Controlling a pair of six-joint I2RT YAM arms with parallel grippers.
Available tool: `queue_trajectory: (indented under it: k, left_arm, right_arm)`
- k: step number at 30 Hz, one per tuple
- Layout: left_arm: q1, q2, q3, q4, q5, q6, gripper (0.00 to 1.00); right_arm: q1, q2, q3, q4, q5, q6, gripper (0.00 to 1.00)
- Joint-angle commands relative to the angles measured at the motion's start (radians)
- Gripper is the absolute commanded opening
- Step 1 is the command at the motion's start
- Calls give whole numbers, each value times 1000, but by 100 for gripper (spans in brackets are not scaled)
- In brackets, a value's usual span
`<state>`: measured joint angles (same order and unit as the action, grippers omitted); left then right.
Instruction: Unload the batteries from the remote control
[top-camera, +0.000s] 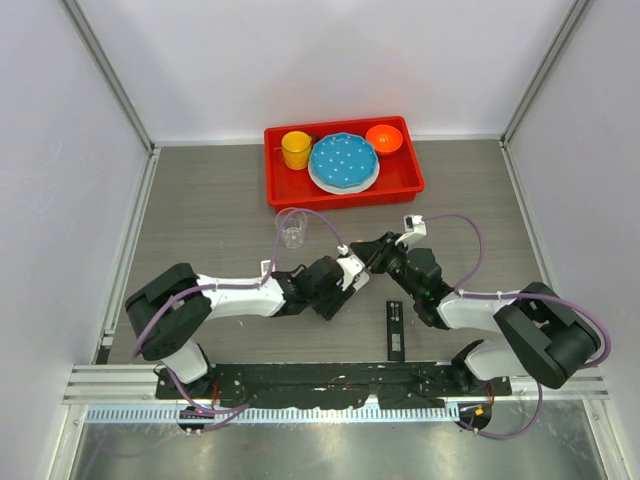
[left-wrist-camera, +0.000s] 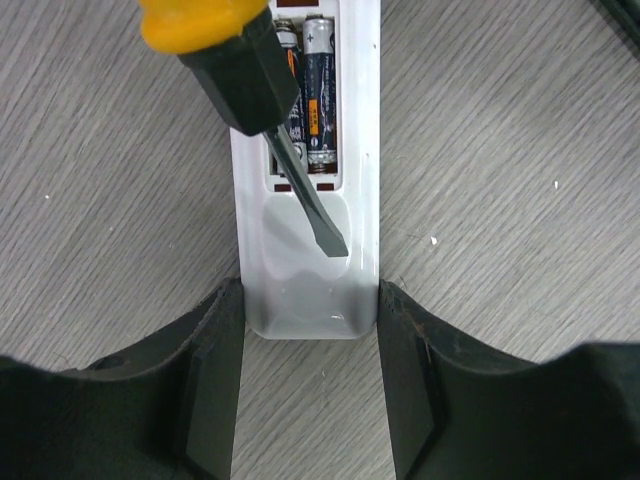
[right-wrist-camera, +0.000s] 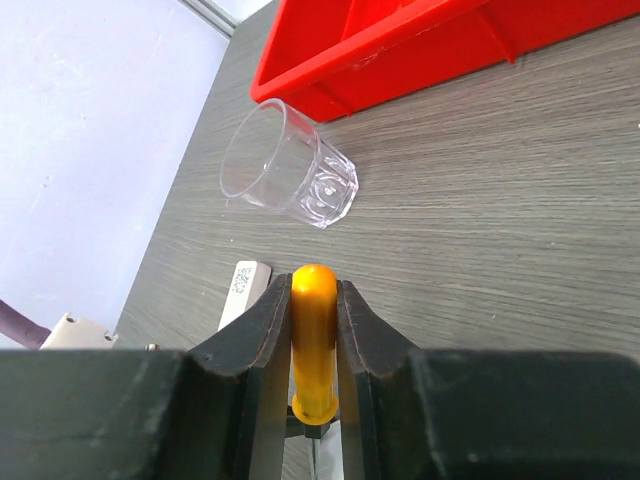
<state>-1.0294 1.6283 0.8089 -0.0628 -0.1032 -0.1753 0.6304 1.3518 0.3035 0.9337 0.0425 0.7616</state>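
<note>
Left gripper (left-wrist-camera: 308, 305) is clamped on the near end of the white remote (left-wrist-camera: 300, 285), which lies back-up on the table (left-wrist-camera: 520, 200) with its cover off. 2 batteries (left-wrist-camera: 320, 90) sit side by side in the open bay, the left one partly hidden by the screwdriver (left-wrist-camera: 300, 190). Right gripper (right-wrist-camera: 315, 295) is closed tight on the orange handle. Blade tip sits below the bay on the remote's plain shell, looks like touching, hard to confirm from this angle. Step in hand: pry out the 1st battery. To do it well: slide the tip up into the bay, get under 1 battery end, lever up gently at a low angle so the blade doesn't skid. Left grip must hold the remote flat against the levering. Go slow, a battery may pop and roll toward the glass (right-wrist-camera: 290, 170) or red tray (right-wrist-camera: 400, 50). Neither battery out yet
</note>
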Motion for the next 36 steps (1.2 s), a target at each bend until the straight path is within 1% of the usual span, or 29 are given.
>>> queue_trajectory:
  k: [1,3,5,6,7,9,10,12,13,14,15,18,20,21,24,26,27,29,30,32,33,35,36]
  left_arm:
    - [8,24,-11,-8,30,-9,0]
    - [8,19,-13,-8,27,-9,0]
    - [9,13,-14,-9,25,-9,0]
    - [9,-4,-17,-9,25,-9,0]
    - [12,-13,-19,-5,22,-9,4]
    - [17,-60,-24,3,20,-7,15]
    - [20,-83,-28,18,25,-6,30]
    - [29,-125,-30,37,49,-12,46]
    - [31,-177,-30,56,65,-19,59]
    - [32,-200,-28,58,95,-33,65]
    - [34,-226,-21,85,100,-42,76]
    - [37,-304,9,83,157,-65,85]
    - [52,-340,33,83,216,-93,87]
    - [60,-347,38,99,239,-105,90]
    - [90,-341,55,141,328,-160,90]
    - [107,-311,67,165,358,-181,90]
    - [111,-300,73,184,379,-200,88]
    - [111,-256,99,201,392,-217,85]
    - [114,-245,107,211,398,-228,79]
    - [114,-220,125,228,404,-248,72]
    - [114,-208,130,247,408,-253,62]
    - [114,-200,134,274,418,-266,48]
    - [114,-196,138,277,421,-270,30]
  right_arm:
    - [0,-39,3,30,-58,44,1]
    - [0,-55,3,8,-46,28,1]
    - [0,-74,6,-27,3,-13,1]
    - [-1,-104,8,-73,37,-25,1]
    - [-1,-120,8,-94,49,-36,1]
    - [-6,-155,11,-160,74,-67,1]
    - [-9,-183,9,-174,77,-73,1]
    - [-14,-206,6,-211,77,-87,1]
    - [-15,-229,6,-220,80,-90,1]
    - [-15,-236,5,-226,74,-88,1]
    - [-17,-247,2,-240,71,-90,1]
    - [-17,-298,-3,-268,57,-90,1]
    - [-18,-342,-9,-282,33,-85,1]
    - [-18,-358,-12,-283,24,-75,1]
    - [-18,-440,-17,-295,-18,-53,1]
    - [-18,-500,-15,-314,-29,-39,1]
    - [-18,-519,-15,-323,-29,-33,1]
    - [-18,-548,-14,-337,-76,-12,1]
    - [-18,-568,-12,-343,-82,-7,1]
    - [-18,-585,-12,-358,-98,7,1]
    - [-18,-592,-14,-357,-107,15,1]
    - [-18,-596,-21,-354,-121,37,1]
    - [-18,-602,-23,-354,-128,42,1]
